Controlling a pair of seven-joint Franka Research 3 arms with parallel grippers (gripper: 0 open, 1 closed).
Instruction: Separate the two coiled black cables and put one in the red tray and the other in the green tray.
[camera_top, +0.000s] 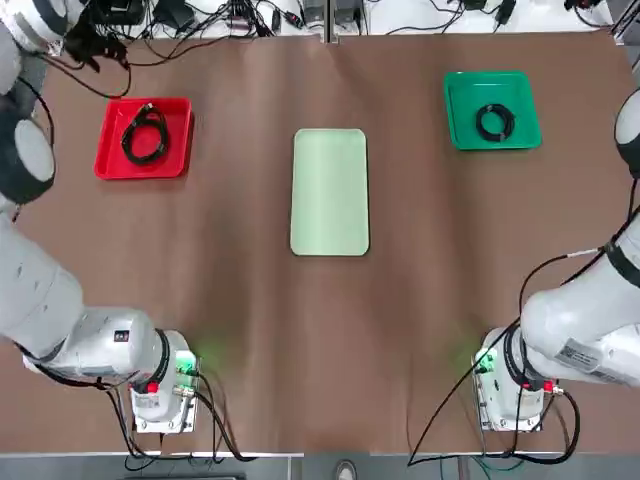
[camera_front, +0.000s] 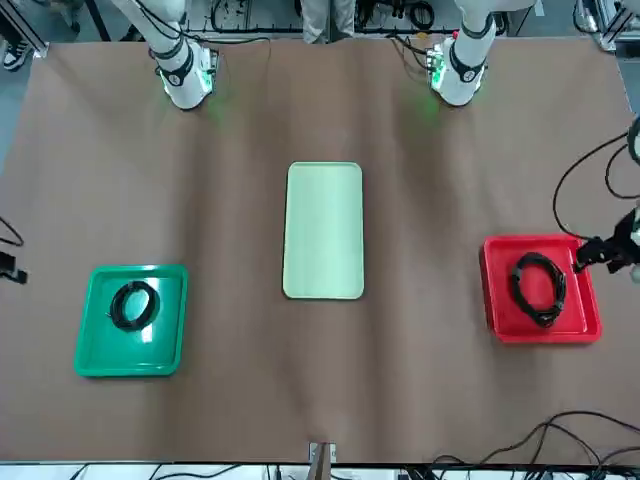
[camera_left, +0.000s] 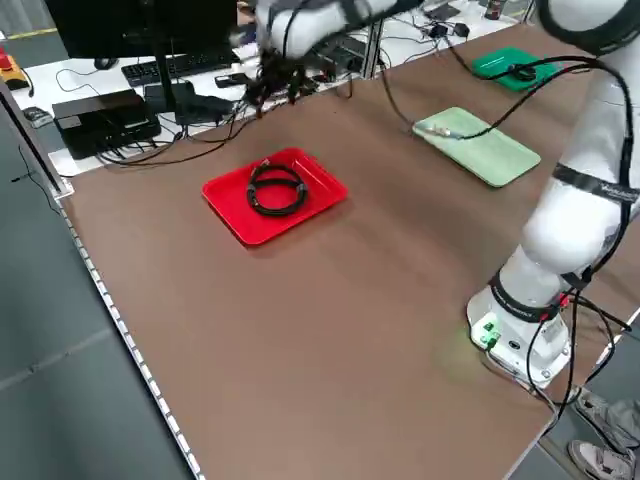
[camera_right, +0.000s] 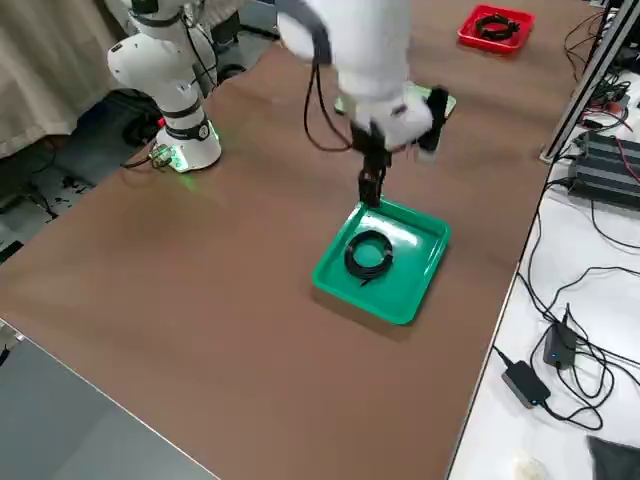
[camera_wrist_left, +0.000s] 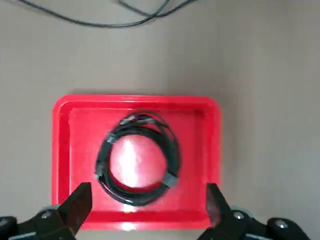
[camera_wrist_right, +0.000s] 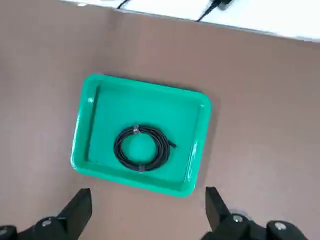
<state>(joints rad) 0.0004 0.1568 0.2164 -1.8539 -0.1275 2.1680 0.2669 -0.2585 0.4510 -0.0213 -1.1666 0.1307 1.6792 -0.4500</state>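
Note:
The looser coiled black cable (camera_top: 145, 135) lies inside the red tray (camera_top: 110, 160) at the table's far left. The smaller, tighter cable (camera_top: 495, 122) lies inside the green tray (camera_top: 460, 135) at the far right. My left gripper (camera_wrist_left: 146, 205) hangs above the red tray. It is open and holds nothing. The left wrist view looks straight down on that cable (camera_wrist_left: 137, 157). My right gripper (camera_wrist_right: 146, 205) is raised well above the green tray (camera_wrist_right: 95, 100). It too is open and empty, and the small coil (camera_wrist_right: 141, 148) rests flat below it.
A pale mint-green rectangular tray (camera_top: 330, 192) lies at the table's centre. Loose wiring and desk equipment (camera_left: 130, 110) crowd the far edge behind the red tray. Both arm bases (camera_top: 160, 385) stand at the near edge.

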